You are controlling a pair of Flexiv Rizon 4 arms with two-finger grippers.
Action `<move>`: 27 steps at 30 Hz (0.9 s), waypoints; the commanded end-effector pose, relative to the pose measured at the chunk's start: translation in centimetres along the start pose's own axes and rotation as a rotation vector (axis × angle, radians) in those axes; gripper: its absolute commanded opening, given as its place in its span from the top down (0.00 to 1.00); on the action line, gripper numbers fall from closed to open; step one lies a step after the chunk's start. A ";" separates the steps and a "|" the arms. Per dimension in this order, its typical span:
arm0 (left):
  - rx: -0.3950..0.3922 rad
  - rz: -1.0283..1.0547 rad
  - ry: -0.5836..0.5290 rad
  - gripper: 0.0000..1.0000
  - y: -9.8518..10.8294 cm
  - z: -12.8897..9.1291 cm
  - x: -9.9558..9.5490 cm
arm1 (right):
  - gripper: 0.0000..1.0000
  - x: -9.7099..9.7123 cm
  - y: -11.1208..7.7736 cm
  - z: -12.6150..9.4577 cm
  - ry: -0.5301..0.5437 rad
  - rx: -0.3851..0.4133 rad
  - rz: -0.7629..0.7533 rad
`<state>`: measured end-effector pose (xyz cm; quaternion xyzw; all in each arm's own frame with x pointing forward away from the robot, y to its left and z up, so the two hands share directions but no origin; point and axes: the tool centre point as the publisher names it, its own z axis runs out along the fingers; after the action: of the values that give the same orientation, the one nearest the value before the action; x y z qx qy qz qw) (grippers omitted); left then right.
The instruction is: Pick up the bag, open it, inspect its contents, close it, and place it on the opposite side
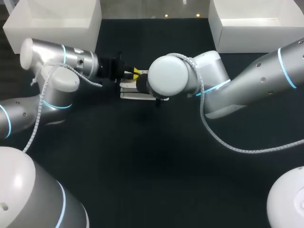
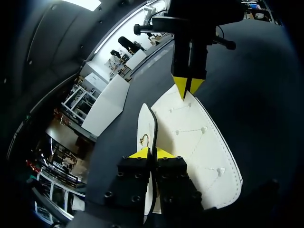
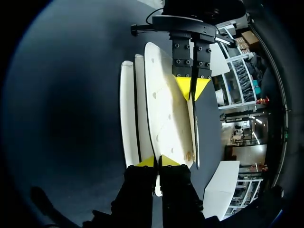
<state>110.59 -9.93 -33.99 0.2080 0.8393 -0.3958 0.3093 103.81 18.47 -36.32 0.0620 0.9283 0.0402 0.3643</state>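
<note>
Bag (image 1: 133, 95) (white, stitched flap) sits over the far middle of the table (image 1: 142, 161), between both arms. Left gripper (image 2: 151, 153) pinches one thin edge; right gripper (image 3: 156, 161) pinches the opposite end.

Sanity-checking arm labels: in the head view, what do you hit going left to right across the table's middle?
left arm → white bag → right arm

Much of bag (image 1: 130, 95) under right arm (image 1: 223, 90)
</note>
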 end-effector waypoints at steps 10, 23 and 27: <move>-0.033 -0.036 0.123 1.00 0.3 0.9 1.7 | 1.00 0.1 0.0 0.1 -0.001 0.000 0.000; -0.039 -0.068 0.066 1.00 1.4 0.2 1.6 | 1.00 0.1 0.0 0.1 -0.001 0.000 0.000; -0.009 -0.041 0.085 1.00 0.2 0.3 2.0 | 1.00 0.1 0.0 0.1 -0.001 0.000 0.000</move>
<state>110.00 -9.80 -35.45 0.1995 0.8617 -0.3836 0.2655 103.84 18.52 -36.36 0.0618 0.9284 0.0402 0.3642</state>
